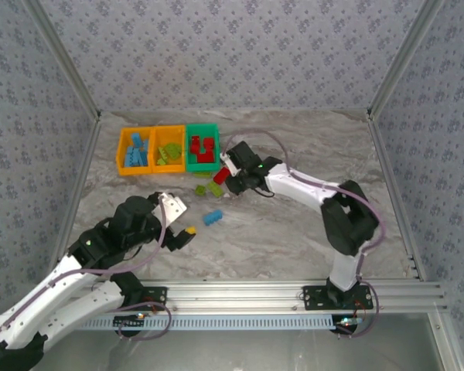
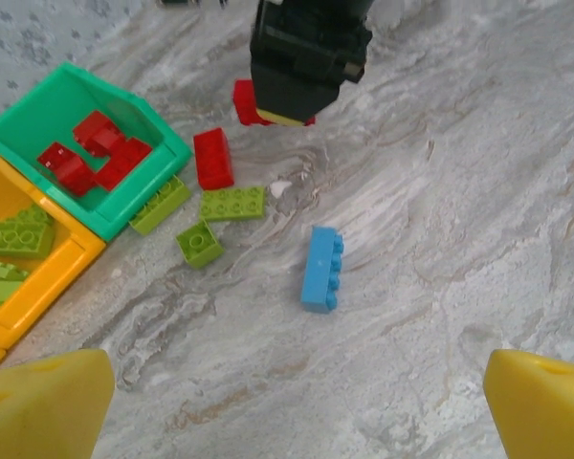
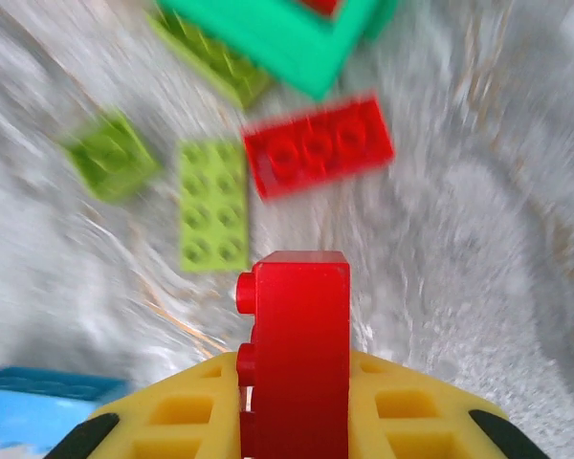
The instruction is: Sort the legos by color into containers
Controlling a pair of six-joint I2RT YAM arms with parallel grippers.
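Pinches a glossy red brick [image 3: 298,316] on edge in the right gripper [image 3: 297,421], studs turned to 9 o'clock. Just beyond, at 12 o'clock in the wrist view, finds a second red brick [image 3: 318,145] lying flat on the marbled table [image 1: 294,232] (blurred, three studs across). At 10 and 11 o'clock, three lime bricks [image 3: 213,204] near the green bin [image 3: 306,38]. From overhead, at 6 o'clock of the limes, one blue brick [image 1: 212,217], alone. Holds red bricks in the green bin, lime in the middle orange bin [image 1: 168,172], blue in the left orange bin [image 1: 134,173]. Has the left gripper [image 2: 297,411] spread wide and empty, at 8 o'clock of the blue brick.
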